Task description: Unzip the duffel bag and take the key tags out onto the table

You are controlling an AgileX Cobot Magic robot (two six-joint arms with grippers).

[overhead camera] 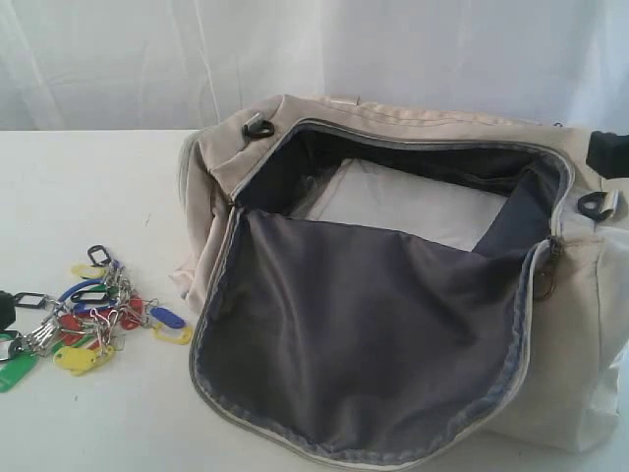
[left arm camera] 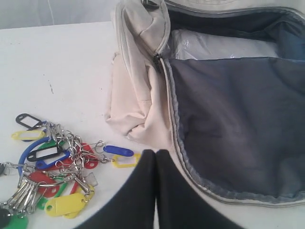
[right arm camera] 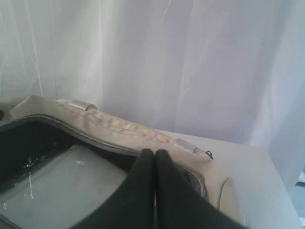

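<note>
Duffel bag (overhead camera: 580, 344) sits unzipped on the white desk (overhead camera: 88, 187), grey-lined flap folded out. Key tags (overhead camera: 93, 329) lie heaped on the desk just left of it. Left end effector (left arm camera: 156, 157) is pinched together, empty, near the tags; right end effector (right arm camera: 154, 155) same, by the bag's back rim.

Duffel bag (overhead camera: 590, 334): we saw plain cream fabric with grey zipper tape (left arm camera: 175, 125).
Lining (overhead camera: 364, 344): we saw dark grey, unpatterned.
Key tags (overhead camera: 93, 329): we counted yellow, red, blue, green and black on silvery rings (overhead camera: 118, 295).
Table (overhead camera: 79, 187): we found it plain white.
Curtain (overhead camera: 295, 49): we saw pale white.
</note>
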